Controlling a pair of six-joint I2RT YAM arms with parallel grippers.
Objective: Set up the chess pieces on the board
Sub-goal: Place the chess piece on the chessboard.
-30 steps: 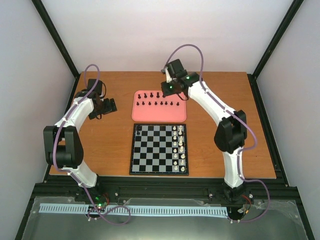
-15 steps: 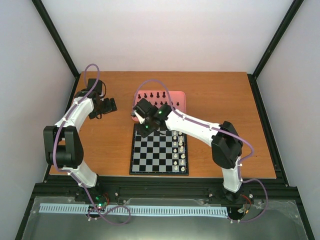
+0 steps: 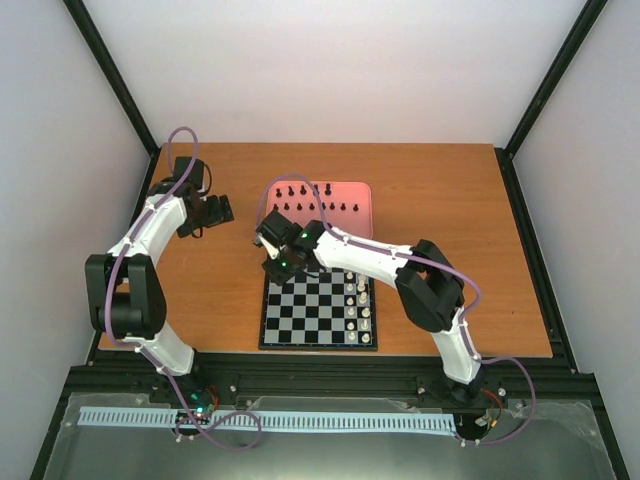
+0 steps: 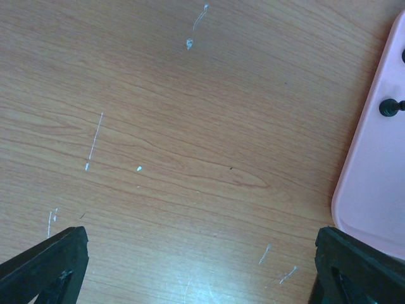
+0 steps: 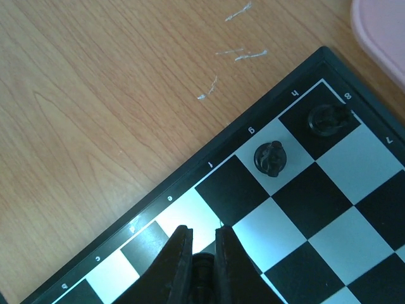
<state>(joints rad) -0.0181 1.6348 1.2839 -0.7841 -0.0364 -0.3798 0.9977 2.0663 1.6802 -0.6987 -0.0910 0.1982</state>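
The chessboard (image 3: 318, 310) lies at the table's near middle, and its corner fills the right wrist view (image 5: 304, 209). Two black pieces (image 5: 272, 158) (image 5: 324, 119) stand on its edge row. My right gripper (image 3: 278, 268) (image 5: 201, 244) hangs low over the board's far-left corner, shut on a black chess piece (image 5: 203, 266) between its fingers (image 5: 177, 253). Several black pieces (image 3: 305, 206) stand on the pink tray (image 3: 355, 222). My left gripper (image 3: 222, 210) hovers over bare table left of the tray, open and empty, its fingertips (image 4: 47, 263) far apart.
White pieces (image 3: 360, 305) line two columns on the board's right side. In the left wrist view the pink tray's edge (image 4: 370, 171) with one black piece (image 4: 390, 107) lies at the right. Dark frame rails border the table.
My right arm has swung from the tray's far edge down and left to the board's far-left corner, carrying a black piece. The left arm has not moved.
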